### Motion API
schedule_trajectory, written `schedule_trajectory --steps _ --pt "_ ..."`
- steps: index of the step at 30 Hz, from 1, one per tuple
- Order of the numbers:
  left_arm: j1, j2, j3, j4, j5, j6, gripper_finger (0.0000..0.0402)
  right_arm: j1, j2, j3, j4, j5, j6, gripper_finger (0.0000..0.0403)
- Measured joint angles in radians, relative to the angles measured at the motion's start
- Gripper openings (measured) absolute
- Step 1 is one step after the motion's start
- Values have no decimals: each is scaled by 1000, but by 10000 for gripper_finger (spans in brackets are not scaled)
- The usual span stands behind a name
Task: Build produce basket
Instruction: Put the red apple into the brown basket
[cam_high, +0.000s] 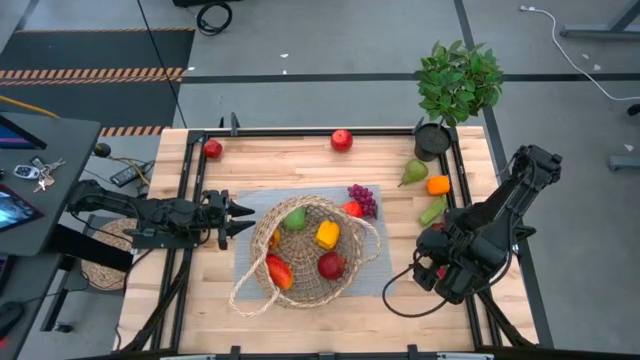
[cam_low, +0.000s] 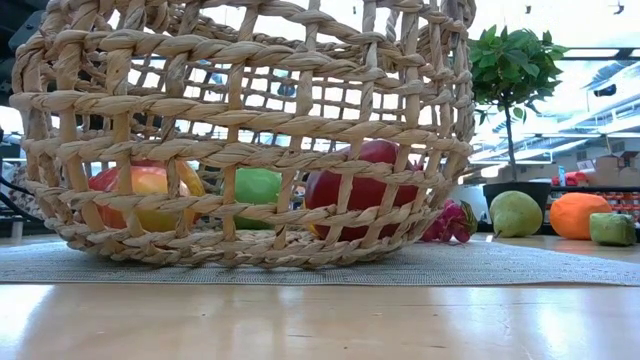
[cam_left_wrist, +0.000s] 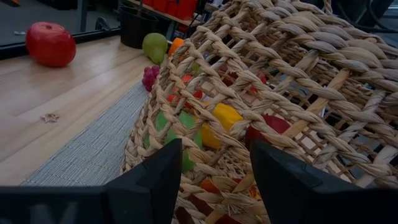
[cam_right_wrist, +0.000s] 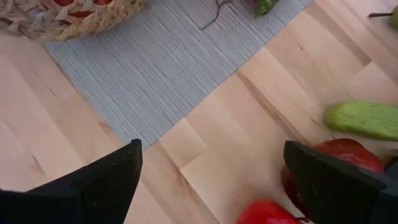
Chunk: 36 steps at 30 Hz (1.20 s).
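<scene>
Basket (cam_high: 305, 250) rim lies just before the open left gripper (cam_high: 243, 217).

- The high view is evenly and brightly lit from overhead; the basket (cam_high: 308, 252) and potted plant (cam_high: 457, 85) cast only faint, soft shadows on the worktop (cam_high: 300, 320).
- In the low view, daylight from the room behind washes out the background, and the near worktop carries a pale sheen.
- In the left wrist view, the dark fingers (cam_left_wrist: 155, 186) at the edge are soft and out of focus.
- In the right wrist view, the red produce (cam_right_wrist: 339, 162) beside the fingers (cam_right_wrist: 106, 180) is blurred.
</scene>
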<state>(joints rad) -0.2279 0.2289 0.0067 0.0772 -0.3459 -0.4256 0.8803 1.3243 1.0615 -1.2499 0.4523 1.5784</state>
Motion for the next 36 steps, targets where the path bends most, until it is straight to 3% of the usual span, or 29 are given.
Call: schedule_trajectory --steps 11,24,30,36 --pt "0 0 0 0 0 0 197 -24 7 -2 0 0 -9 393" --pt "0 0 0 0 0 -1 198 -111 90 -26 -218 -210 75 393" --pt "0 0 0 0 0 0 193 -185 -25 -41 -242 -147 36 388" --pt "0 0 0 0 0 -1 196 -223 -202 -194 -170 -166 37 372"
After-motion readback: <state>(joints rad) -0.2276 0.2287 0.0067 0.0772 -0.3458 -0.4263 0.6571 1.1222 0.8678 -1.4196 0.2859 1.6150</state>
